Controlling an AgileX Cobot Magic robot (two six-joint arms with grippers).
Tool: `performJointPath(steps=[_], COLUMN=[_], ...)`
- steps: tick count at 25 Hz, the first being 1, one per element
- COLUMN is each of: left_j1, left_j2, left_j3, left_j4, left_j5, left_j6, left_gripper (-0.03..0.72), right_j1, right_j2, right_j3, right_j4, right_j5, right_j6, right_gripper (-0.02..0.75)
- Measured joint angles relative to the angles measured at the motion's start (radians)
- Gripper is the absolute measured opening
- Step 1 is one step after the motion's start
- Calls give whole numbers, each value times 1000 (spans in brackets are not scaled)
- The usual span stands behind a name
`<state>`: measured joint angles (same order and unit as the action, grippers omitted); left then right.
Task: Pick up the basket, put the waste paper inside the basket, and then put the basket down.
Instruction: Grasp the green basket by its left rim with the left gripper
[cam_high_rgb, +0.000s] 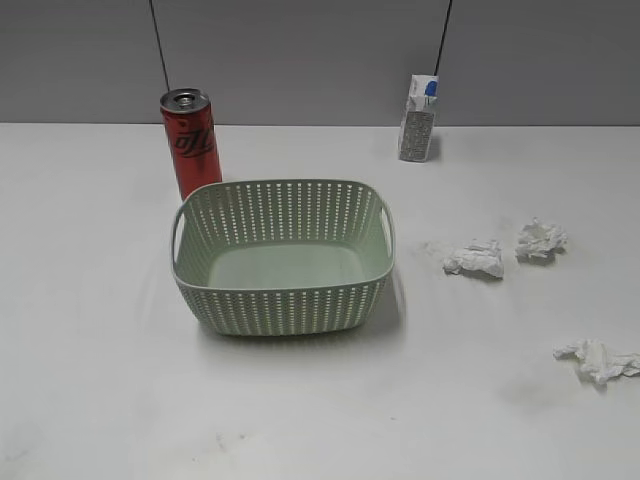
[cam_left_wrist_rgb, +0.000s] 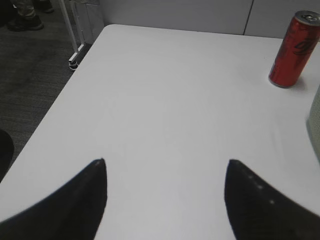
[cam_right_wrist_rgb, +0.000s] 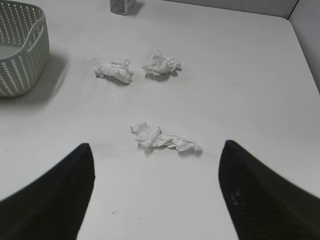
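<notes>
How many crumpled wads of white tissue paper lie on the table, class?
3. Two crumpled white tissue wads lie side by side right of the sage-green slotted plastic basket: one nearer it, one farther. The third lies nearer the camera, far right. None appears hidden.

The left gripper (cam_left_wrist_rgb: 166, 172) is wide open, its two dark fingers pointing to 12 o'clock. The right gripper (cam_right_wrist_rgb: 156, 157) is wide open too, holding nothing.

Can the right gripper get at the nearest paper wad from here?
Probably yes. The right gripper is open, and the nearest wad lies on bare table just ahead of its fingertips, with nothing between them.
</notes>
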<state>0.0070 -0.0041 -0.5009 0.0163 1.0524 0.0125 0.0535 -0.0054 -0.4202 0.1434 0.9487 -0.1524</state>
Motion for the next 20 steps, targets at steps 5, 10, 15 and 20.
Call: performJointPath(steps=[5, 10, 15, 20], left_j1=[0, 0, 0, 0], left_j2=[0, 0, 0, 0], left_j3=[0, 0, 0, 0], left_j4=[0, 0, 0, 0], left_j5=[0, 0, 0, 0], left_j6=[0, 0, 0, 0], left_gripper=[555, 555, 555, 555], right_j1=[0, 0, 0, 0], right_j2=[0, 0, 0, 0], right_j3=[0, 0, 0, 0], right_j4=[0, -1, -2, -2], right_j5=[0, 0, 0, 0], right_j6=[1, 1, 1, 1], right_gripper=[585, 585, 585, 585])
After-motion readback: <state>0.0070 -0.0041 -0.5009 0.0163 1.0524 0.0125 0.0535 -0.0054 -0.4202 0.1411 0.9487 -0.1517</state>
